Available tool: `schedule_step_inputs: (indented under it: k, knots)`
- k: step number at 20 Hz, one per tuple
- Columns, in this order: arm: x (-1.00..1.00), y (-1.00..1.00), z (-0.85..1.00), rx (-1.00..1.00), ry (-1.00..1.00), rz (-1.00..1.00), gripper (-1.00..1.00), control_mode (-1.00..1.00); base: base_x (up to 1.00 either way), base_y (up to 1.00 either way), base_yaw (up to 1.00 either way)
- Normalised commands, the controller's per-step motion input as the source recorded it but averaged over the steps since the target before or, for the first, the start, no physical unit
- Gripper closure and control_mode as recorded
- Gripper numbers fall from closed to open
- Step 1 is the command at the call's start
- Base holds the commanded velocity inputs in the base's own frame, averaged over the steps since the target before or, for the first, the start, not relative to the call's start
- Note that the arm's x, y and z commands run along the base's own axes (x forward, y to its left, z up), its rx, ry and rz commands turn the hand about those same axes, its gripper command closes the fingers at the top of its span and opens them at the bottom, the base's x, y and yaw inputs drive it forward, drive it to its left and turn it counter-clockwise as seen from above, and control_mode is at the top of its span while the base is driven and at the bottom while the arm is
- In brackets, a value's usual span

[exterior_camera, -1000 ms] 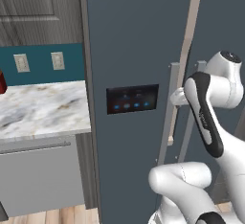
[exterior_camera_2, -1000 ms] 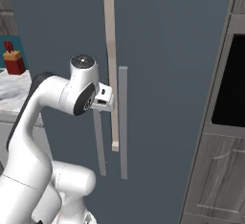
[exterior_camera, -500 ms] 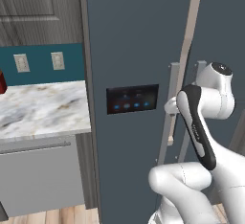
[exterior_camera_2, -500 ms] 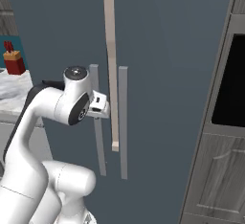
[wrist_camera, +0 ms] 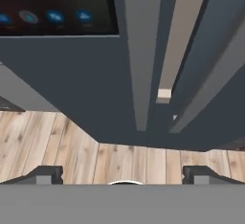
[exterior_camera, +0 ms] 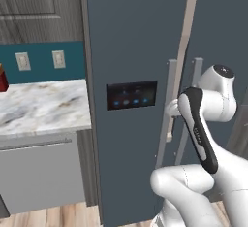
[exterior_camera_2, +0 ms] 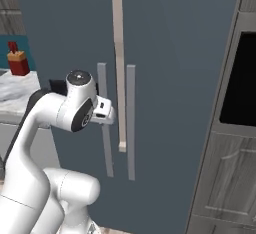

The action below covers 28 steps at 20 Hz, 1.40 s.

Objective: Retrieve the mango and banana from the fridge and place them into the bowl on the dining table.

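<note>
The tall slate-blue fridge (exterior_camera: 135, 37) (exterior_camera_2: 175, 53) fills the space ahead, with its black control panel (exterior_camera: 131, 95) (wrist_camera: 57, 7) of blue lights on the left door. A pale strip (exterior_camera_2: 118, 63) runs down the seam between the two doors. My gripper (exterior_camera_2: 106, 113) (exterior_camera: 170, 109) (wrist_camera: 123, 175) is open short of the left door's grey vertical handle (exterior_camera_2: 103, 143) (wrist_camera: 141, 50), with nothing between its fingers. The right door's handle (exterior_camera_2: 131, 123) stands just beside it. The mango and banana are hidden behind the doors. The bowl and dining table are out of view.
A marble counter (exterior_camera: 43, 105) over grey cabinets (exterior_camera: 38, 172) lies left of the fridge, with a red container (exterior_camera_2: 17, 60) on it. A built-in oven column (exterior_camera_2: 240, 83) stands right of the fridge. Wooden floor (wrist_camera: 57, 141) lies below.
The arm has folded back and the hand has slid slightly down and left along the handles. The jaws stay wide and the fridge doors have not moved.
</note>
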Motion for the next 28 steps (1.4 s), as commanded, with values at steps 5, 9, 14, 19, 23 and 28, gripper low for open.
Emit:
schedule_step_inputs:
  k: [5,9,14,19,23,28]
  knots:
    - [0.00,0.00,0.00,0.00,0.00,0.00,-1.00,1.00,-0.70,-0.02,-0.02]
    - [0.00,0.00,0.00,0.00,0.00,0.00,-1.00,1.00,-0.39,-0.28,-0.04]
    - [0.00,0.00,0.00,0.00,0.00,0.00,-1.00,1.00,-0.32,-0.25,-0.05]
    - [0.00,0.00,0.00,0.00,0.00,0.00,-1.00,1.00,-0.44,-0.13,-0.04]
    - [0.00,0.00,0.00,0.00,0.00,0.00,-1.00,1.00,-0.60,0.00,-0.03]
    - [0.00,0.00,0.00,0.00,0.00,0.00,-1.00,1.00,-0.47,0.00,0.00]
